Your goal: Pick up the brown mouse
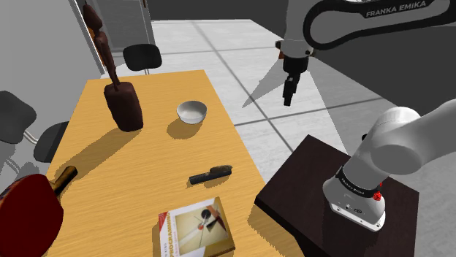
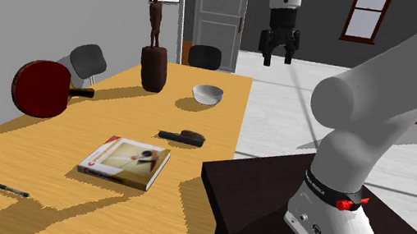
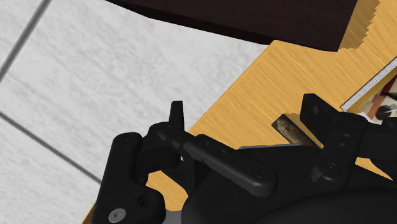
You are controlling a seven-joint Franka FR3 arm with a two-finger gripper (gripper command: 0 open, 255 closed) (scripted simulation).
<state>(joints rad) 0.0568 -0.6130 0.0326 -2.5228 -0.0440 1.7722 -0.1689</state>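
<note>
Your tool (image 2: 277,61) hangs released, fingers apart and gripping nothing, high over the floor and well apart from the book (image 2: 125,162). The dark mouse (image 2: 182,137) lies flat on the desk (image 2: 45,153) near the book, between it and the bowl (image 2: 207,94).

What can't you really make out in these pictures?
Mouse: wrist view, half hidden behind the gripper; too small for detail in the other views.
Book: wrist view, cut off by the edge.
Paddle: shoulder view, cut off by the lower left corner.
Pen: second exterior view, too small to read any detail.
</note>
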